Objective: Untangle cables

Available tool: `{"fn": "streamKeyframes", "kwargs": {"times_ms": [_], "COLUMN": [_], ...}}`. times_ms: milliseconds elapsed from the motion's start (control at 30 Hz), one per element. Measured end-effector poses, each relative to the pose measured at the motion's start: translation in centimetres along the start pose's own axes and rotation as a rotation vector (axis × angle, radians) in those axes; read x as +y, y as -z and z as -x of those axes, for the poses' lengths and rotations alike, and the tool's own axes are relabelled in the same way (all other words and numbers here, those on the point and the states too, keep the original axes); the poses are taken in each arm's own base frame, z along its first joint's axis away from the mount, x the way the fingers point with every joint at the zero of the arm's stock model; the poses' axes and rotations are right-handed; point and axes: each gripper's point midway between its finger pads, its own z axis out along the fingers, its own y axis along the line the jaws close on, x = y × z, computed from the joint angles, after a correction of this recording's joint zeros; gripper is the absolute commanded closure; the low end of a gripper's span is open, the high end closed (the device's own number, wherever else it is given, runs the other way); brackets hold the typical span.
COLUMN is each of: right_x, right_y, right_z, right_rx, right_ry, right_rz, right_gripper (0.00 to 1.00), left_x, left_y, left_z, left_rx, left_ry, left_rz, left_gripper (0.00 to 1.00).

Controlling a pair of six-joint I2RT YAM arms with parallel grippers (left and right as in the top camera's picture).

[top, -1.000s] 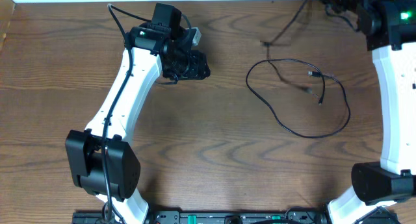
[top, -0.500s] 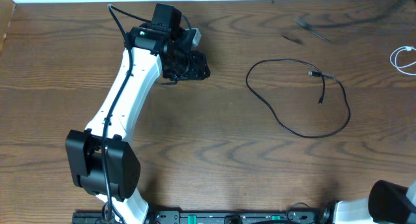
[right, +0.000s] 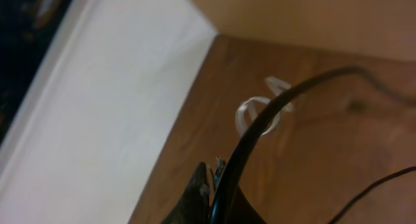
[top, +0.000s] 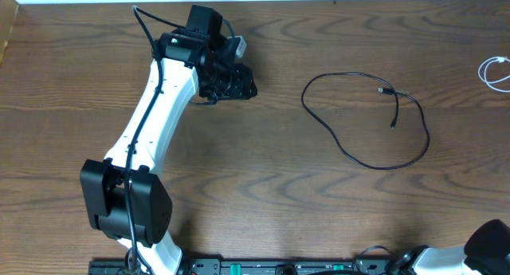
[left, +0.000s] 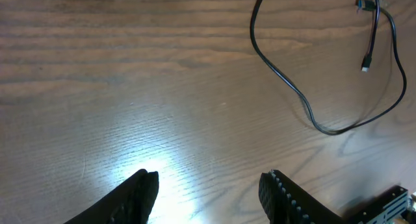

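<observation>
Overhead, the black cable [top: 374,167] lies in an open loop right of centre on the bench [top: 263,163], with the white cable [top: 492,71] coiled at the right edge. In the left wrist view, the left fingers [left: 138,197] stand half apart and empty, with the black cable at upper right. In the right wrist view, the right fingers [right: 195,198] are pressed together, with the white cable mid-frame.

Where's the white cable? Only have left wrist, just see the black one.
Observer: Overhead shows the white cable looped at the frame's right edge, apart from the black cable.
Operator: Right gripper holding it?
Observer: No. Right wrist view: right gripper shut, white cable lying loose beyond it.
Operator: Right arm over the table?
Observer: Overhead shows only a bit of the right arm, at the bottom right corner.
</observation>
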Motion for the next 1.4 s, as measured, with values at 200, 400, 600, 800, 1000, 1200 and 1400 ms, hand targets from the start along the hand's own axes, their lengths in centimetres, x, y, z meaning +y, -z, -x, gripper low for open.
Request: {"fn": "streamKeyframes", "kwargs": {"times_ms": [200, 400, 600, 800, 1000, 1200, 1400], "right_x": [-3.4, -5.9, -7.5, -6.1, -5.3, -4.0, -3.0], "right_y": [-3.3, -10.6, -17.3, -18.5, -16.2, -13.7, -12.1], "right_z": [0.8, 0.0, -2.5, -7.9, -12.5, -17.8, -23.0], "right_rx": [-0.009, 0.051, 0.164, 0.422, 0.623, 0.807, 0.949], "right_ry": [-0.016, -0.021, 0.003, 0.086, 0.156, 0.318, 0.483], "right_rz": [-0.141, -0.220, -0.216, -0.051, -0.003, 0.007, 0.004], "right_gripper": [0.99, 0.99, 0.11, 0.01, 0.01, 0.01, 0.01], "left_x": [0.0, 0.0, 0.0, 0.0, 0.0, 0.0, 0.0], "left_y": [0.0, 0.0, 0.0, 0.0, 0.0, 0.0, 0.0], "left_z": [0.0, 0.0, 0.0, 0.0, 0.0, 0.0, 0.1], "left_rx": [0.000, 0.000, 0.000, 0.000, 0.000, 0.000, -0.004], "left_ry": [0.000, 0.000, 0.000, 0.000, 0.000, 0.000, -0.002], "left_rz": [0.000, 0.000, 0.000, 0.000, 0.000, 0.000, -0.001], "left_gripper": [0.44, 0.44, 0.44, 0.44, 0.44, 0.44, 0.44]}}
